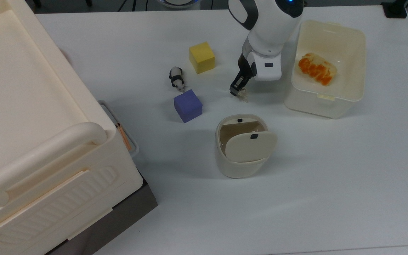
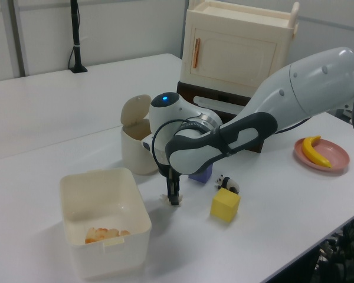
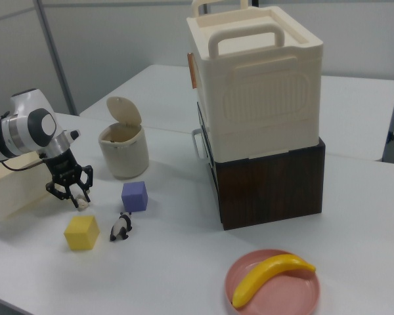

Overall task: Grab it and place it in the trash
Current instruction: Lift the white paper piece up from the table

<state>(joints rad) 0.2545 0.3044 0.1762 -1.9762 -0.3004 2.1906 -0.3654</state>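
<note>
Top view, claw [image 1: 236, 90] partly hiding paper wad [image 1: 242, 95], finger spread impossible to tell

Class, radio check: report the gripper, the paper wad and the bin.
Gripper open, straddling paper wad on table. Bin near, flap tilted open. Nothing between them.

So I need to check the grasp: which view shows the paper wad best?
The right view: the paper wad sits between the open end effector fingers. The top view shows it partly hidden; the left view shows a sliver.
</note>
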